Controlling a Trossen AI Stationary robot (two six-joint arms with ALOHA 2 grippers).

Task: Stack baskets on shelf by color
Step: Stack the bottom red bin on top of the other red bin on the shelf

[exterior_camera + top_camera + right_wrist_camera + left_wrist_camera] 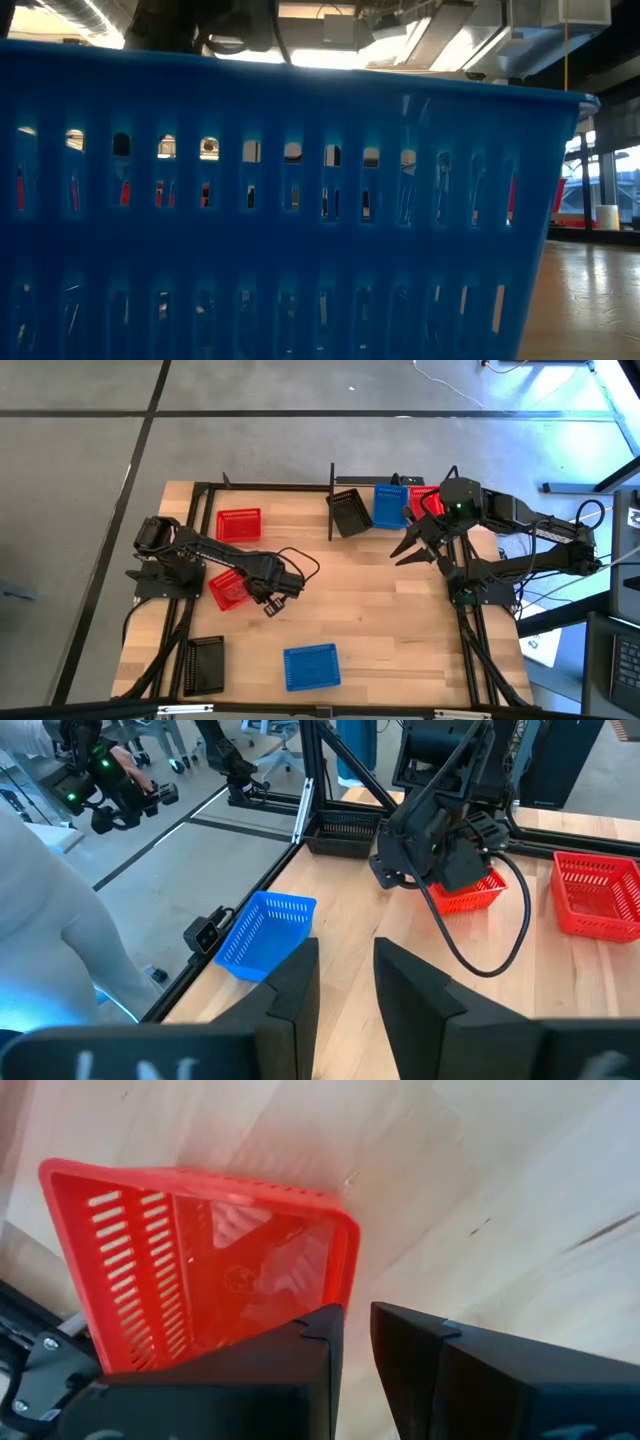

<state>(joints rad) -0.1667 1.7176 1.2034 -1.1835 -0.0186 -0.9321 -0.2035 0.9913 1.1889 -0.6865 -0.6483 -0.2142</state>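
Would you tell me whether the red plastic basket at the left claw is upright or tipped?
Upright: the red perforated plastic basket sits flat on the table at the left claw.
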